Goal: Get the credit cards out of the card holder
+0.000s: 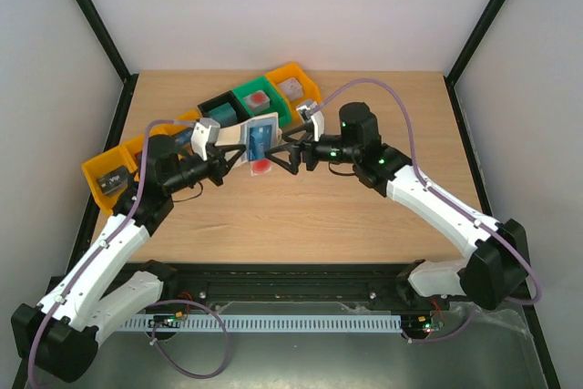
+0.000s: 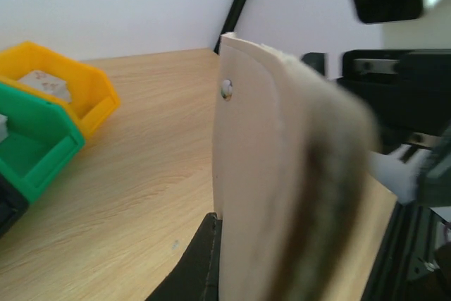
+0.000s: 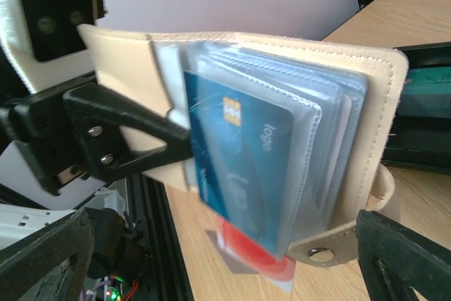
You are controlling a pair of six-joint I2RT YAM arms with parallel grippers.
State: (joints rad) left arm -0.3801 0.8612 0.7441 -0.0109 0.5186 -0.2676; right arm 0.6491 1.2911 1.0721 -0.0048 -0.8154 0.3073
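table (image 1: 301, 216): light wood, its grain running left to right; both arm bases sit at its near edge.
room: plain white walls on three sides, with black frame posts rising at the corners.
left yellow bin (image 1: 96, 190): at the table's far-left edge, with a small dark item (image 1: 114, 179) inside.
second yellow bin (image 1: 137, 144): next along the diagonal row, mostly hidden by the left arm; its contents cannot be told.
black bin (image 1: 219, 103): beside it; there is a teal block inside.
green bin (image 1: 240, 95): holds a grey piece with red on top (image 1: 260, 99).
far yellow bin (image 1: 291, 68): ends the row, with a pale grey piece (image 1: 291, 88) in it.
left gripper (image 1: 235, 156): clamped on the left flap of the card holder, carrying it off the table.
card holder (image 3: 352, 68): open, beige, with a snap stud at its lower corner and clear sleeves inside.
blue card (image 3: 246, 167): has a gold chip and sits in the front sleeve.
red-and-white card (image 3: 257, 269): sits in a lower clear sleeve of the holder.
right gripper (image 1: 281, 156): fingers spread wide to either side of the holder, gripping nothing.
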